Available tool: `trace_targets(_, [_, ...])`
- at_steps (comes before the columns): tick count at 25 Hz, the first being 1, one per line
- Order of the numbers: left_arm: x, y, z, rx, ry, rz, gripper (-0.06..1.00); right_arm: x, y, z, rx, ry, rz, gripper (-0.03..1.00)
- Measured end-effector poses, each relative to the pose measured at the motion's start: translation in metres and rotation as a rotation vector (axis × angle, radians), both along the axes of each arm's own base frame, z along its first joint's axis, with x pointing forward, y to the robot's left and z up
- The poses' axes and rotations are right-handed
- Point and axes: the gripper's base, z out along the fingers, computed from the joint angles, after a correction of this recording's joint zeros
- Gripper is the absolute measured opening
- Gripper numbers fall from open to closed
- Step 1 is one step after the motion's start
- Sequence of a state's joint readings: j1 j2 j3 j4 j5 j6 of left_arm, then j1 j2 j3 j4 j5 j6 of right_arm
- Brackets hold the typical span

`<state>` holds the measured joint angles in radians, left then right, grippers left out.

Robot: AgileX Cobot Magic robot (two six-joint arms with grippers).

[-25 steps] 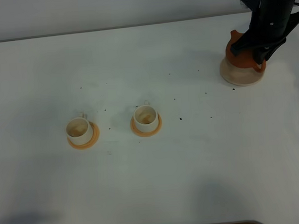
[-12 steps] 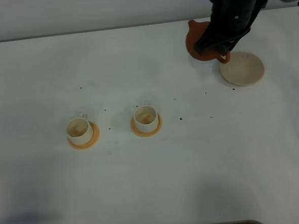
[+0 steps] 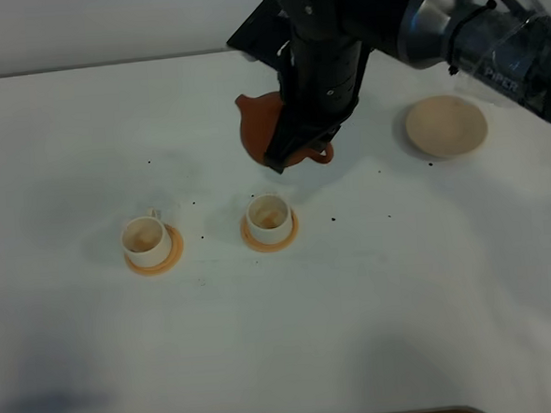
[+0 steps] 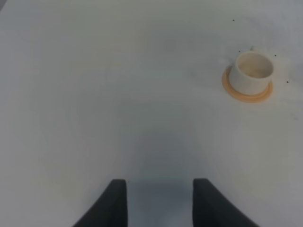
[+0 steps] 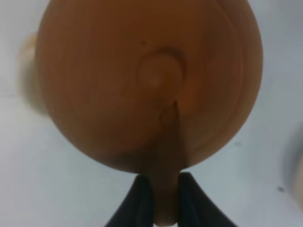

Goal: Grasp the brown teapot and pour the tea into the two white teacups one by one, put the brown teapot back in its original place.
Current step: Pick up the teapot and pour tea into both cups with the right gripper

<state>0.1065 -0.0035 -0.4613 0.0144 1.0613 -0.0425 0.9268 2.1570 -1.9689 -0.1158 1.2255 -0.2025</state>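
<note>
Brown teapot [image 5: 147, 80], handle between the right pincer [image 5: 164, 189]

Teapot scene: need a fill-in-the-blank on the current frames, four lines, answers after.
1. The right gripper is shut on the teapot's ____.
2. Each of the two cups stands on an orange ____.
3. The beige saucer holds ____.
4. The left gripper, with nothing between its fingers, is ____.
Missing words: handle; coaster; nothing; open.

Blk R arm [image 3: 328, 63], silver joint [image 3: 429, 14], blk pincer [image 5: 163, 201].
</note>
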Motion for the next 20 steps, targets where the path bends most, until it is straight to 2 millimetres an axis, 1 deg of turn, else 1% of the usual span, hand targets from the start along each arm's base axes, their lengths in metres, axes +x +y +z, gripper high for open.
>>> trace_targets(4, [0.000,0.000,0.000,0.000,0.000,0.000,0.37,-0.023,0.022,-0.006,0.009,-0.007,0.066,0.13])
trace_targets(8, [0.000,0.000,0.000,0.000,0.000,0.000,0.37,-0.037,0.045,-0.019,0.025,-0.023,0.122,0.13])
trace_targets(12, [0.000,0.000,0.000,0.000,0.000,0.000,0.37,-0.047,0.064,-0.032,0.016,-0.049,0.170,0.13])
trace_targets(16, [0.000,0.000,0.000,0.000,0.000,0.000,0.37,-0.057,0.079,-0.036,-0.002,-0.110,0.221,0.13])
trace_targets(20, [0.000,0.000,0.000,0.000,0.000,0.000,0.37,-0.068,0.086,-0.040,-0.044,-0.157,0.266,0.13])
